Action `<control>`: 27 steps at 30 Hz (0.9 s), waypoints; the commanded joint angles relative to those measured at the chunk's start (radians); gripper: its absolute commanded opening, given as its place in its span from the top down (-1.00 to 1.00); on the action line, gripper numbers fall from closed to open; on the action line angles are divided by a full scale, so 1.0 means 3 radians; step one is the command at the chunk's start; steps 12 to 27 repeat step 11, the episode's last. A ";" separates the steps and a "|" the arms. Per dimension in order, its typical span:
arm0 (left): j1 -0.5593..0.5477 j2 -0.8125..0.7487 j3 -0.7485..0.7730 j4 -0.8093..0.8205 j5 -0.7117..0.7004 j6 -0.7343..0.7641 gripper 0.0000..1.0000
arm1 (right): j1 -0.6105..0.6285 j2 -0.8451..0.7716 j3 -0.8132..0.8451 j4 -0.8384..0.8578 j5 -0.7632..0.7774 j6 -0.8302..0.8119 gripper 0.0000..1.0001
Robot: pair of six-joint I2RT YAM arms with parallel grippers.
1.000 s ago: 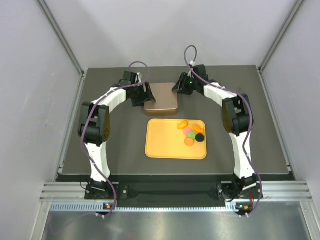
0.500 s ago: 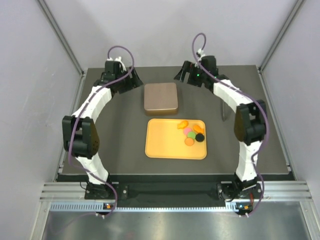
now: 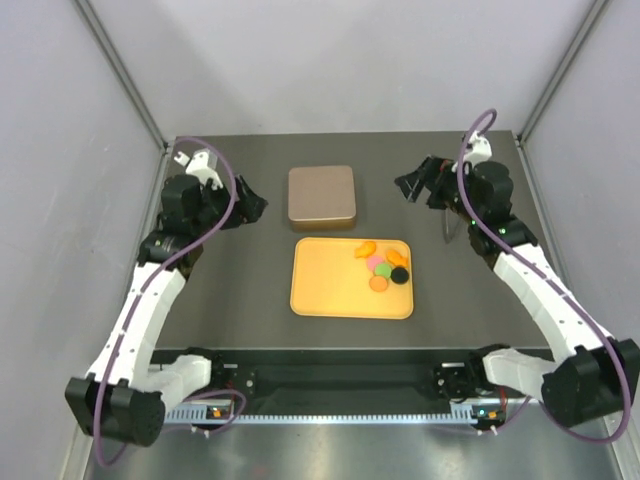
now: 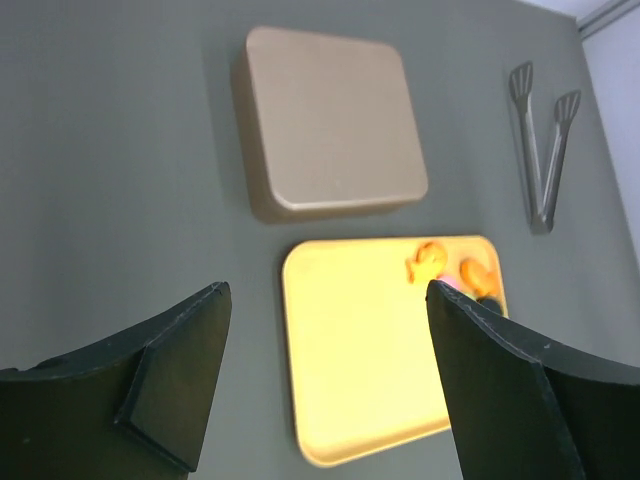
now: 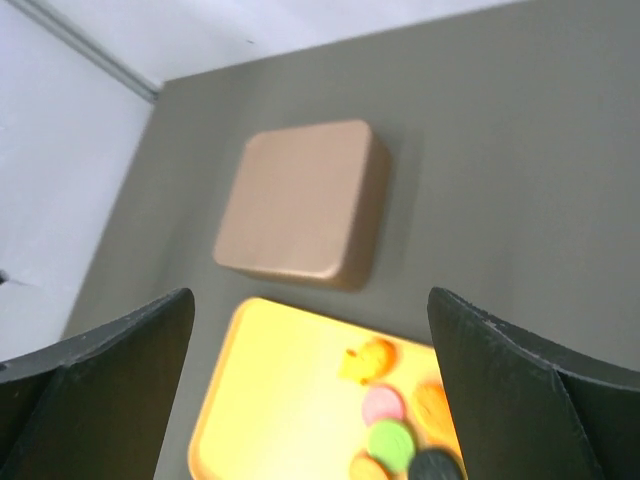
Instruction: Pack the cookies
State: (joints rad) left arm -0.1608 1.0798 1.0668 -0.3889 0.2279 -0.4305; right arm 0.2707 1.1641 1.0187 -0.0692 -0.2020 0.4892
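Note:
Several cookies (image 3: 383, 266), orange, pink, green and black discs, lie at the far right of the orange tray (image 3: 330, 290). The right wrist view shows the cookies (image 5: 392, 440) low in frame on the tray (image 5: 270, 400); the left wrist view catches two orange cookies (image 4: 430, 262) at the corner of the tray (image 4: 350, 350). My left gripper (image 3: 250, 207) (image 4: 328, 290) hangs open left of the brown box (image 3: 321, 194), holding nothing. My right gripper (image 3: 410, 185) (image 5: 310, 295) hangs open to the box's right, also holding nothing.
The closed brown box (image 4: 335, 120) (image 5: 300, 200) sits just behind the tray. Metal tongs (image 4: 541, 150) lie on the dark table (image 3: 240, 290) at the far right, near the right arm. Grey walls close in three sides.
Both arms have pulled away from the brown box, out to the sides and up above the table. The right gripper's jaws opened wide. The box and cookies stayed put.

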 commanded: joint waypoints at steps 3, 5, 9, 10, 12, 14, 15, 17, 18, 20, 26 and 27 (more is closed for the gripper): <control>-0.0016 -0.0551 -0.0462 -0.0110 -0.0034 0.0213 -0.69 | -0.0012 -0.0479 -0.0373 -0.0239 0.0433 -0.0092 -0.99; -0.0016 -0.0664 -0.0549 -0.0115 -0.0008 0.0218 -0.69 | -0.0012 -0.0612 -0.0481 -0.0265 0.0519 -0.0117 -1.00; -0.0011 -0.0736 -0.0601 -0.0130 -0.0003 0.0243 -0.69 | -0.0018 -0.0735 -0.0563 -0.0291 0.0571 -0.0168 -0.99; -0.0016 -0.0741 -0.0601 -0.0145 -0.0018 0.0259 -0.68 | -0.0013 -0.0756 -0.0578 -0.0291 0.0586 -0.0168 -0.99; -0.0016 -0.0741 -0.0606 -0.0146 -0.0013 0.0264 -0.69 | -0.0018 -0.0771 -0.0578 -0.0291 0.0637 -0.0158 -0.99; -0.0016 -0.0741 -0.0606 -0.0146 -0.0013 0.0264 -0.69 | -0.0018 -0.0771 -0.0578 -0.0291 0.0637 -0.0158 -0.99; -0.0016 -0.0741 -0.0606 -0.0146 -0.0013 0.0264 -0.69 | -0.0018 -0.0771 -0.0578 -0.0291 0.0637 -0.0158 -0.99; -0.0016 -0.0741 -0.0606 -0.0146 -0.0013 0.0264 -0.69 | -0.0018 -0.0771 -0.0578 -0.0291 0.0637 -0.0158 -0.99; -0.0016 -0.0741 -0.0606 -0.0146 -0.0013 0.0264 -0.69 | -0.0018 -0.0771 -0.0578 -0.0291 0.0637 -0.0158 -0.99; -0.0016 -0.0741 -0.0606 -0.0146 -0.0013 0.0264 -0.69 | -0.0018 -0.0771 -0.0578 -0.0291 0.0637 -0.0158 -0.99; -0.0016 -0.0741 -0.0606 -0.0146 -0.0013 0.0264 -0.69 | -0.0018 -0.0771 -0.0578 -0.0291 0.0637 -0.0158 -0.99; -0.0016 -0.0741 -0.0606 -0.0146 -0.0013 0.0264 -0.69 | -0.0018 -0.0771 -0.0578 -0.0291 0.0637 -0.0158 -0.99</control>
